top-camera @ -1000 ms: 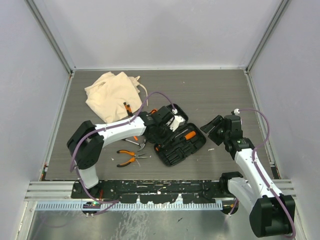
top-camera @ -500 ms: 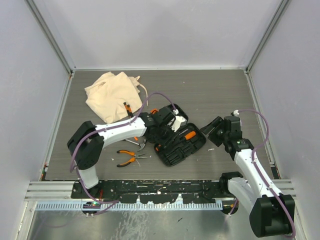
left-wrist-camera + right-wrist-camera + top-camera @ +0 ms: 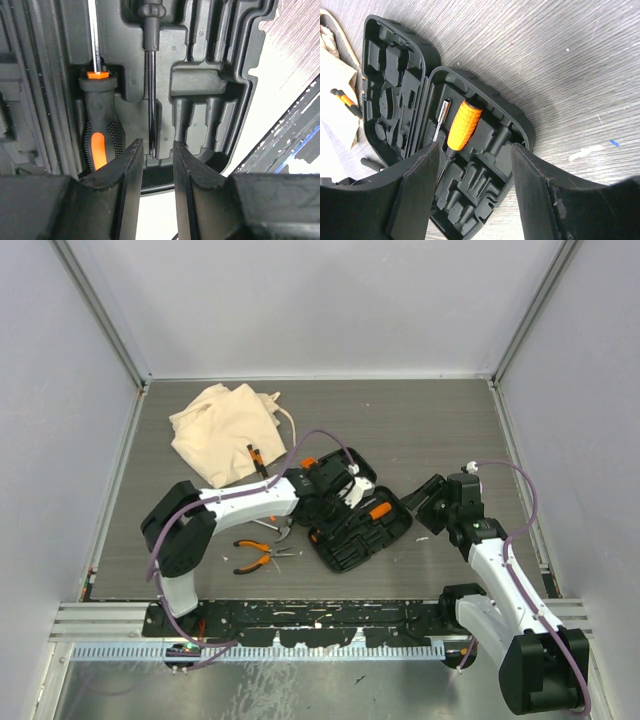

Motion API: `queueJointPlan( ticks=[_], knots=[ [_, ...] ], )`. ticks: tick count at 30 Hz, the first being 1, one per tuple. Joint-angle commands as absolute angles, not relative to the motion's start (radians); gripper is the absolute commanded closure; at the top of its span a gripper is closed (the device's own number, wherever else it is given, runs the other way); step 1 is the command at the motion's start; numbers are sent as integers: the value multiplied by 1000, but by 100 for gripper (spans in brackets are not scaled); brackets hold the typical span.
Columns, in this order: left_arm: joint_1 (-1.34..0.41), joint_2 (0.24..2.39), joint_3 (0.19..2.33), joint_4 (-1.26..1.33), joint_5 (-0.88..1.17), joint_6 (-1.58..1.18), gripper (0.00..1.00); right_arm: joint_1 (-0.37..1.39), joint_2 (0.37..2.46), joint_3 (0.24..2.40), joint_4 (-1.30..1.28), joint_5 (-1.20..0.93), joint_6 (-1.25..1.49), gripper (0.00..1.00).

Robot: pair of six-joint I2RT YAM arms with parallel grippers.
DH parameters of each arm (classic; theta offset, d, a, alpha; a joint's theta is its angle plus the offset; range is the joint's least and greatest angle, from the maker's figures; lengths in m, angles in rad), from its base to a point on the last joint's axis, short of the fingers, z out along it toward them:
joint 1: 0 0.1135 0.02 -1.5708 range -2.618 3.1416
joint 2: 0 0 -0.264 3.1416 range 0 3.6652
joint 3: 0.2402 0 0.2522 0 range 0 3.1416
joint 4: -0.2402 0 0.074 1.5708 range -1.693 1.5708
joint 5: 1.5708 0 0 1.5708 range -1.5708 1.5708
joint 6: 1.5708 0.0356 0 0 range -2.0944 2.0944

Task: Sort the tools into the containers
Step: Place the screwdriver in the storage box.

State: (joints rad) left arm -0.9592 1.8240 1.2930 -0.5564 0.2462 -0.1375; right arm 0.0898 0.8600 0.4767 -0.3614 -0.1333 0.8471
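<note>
Left gripper (image 3: 153, 157) above tool case (image 3: 340, 548), jaws narrowly parted, straddling tip of orange-handled screwdriver seated in case slot, not pinching it. Black-and-orange screwdriver in adjacent slot. Right gripper (image 3: 474, 160) beside case, spread wide, empty.

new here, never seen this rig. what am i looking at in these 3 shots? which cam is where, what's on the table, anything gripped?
It is a robot with a left arm and a right arm, bolted at the near edge of a table. Each arm ends in a two-finger pincer.

The wide picture comes from a fixed camera overhead. The other two come from a camera on each wrist, so that arm's own fingers fill the bottom.

On the table are a beige bag with a small screwdriver on its edge, an open black case, and pliers.

The left pincer is down in the case. Its jaws are narrowly apart around the end of a thin dark shaft, beside a black-and-orange screwdriver. No firm grip shows.

The right pincer is open and holds nothing.
</note>
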Motion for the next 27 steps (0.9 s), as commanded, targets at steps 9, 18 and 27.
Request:
queueJointPlan(
  ticks=[9, 18, 27],
  knots=[
    [-980, 1856, 1309, -519, 253, -127, 82, 95, 854, 482, -322, -144, 853, 36],
    [-981, 1869, 1340, -519, 251, -126, 85, 95, 852, 478, -323, -141, 854, 36],
    [-980, 1895, 1391, -526, 252, -117, 85, 95, 850, 474, -325, -139, 854, 36]
  ],
)
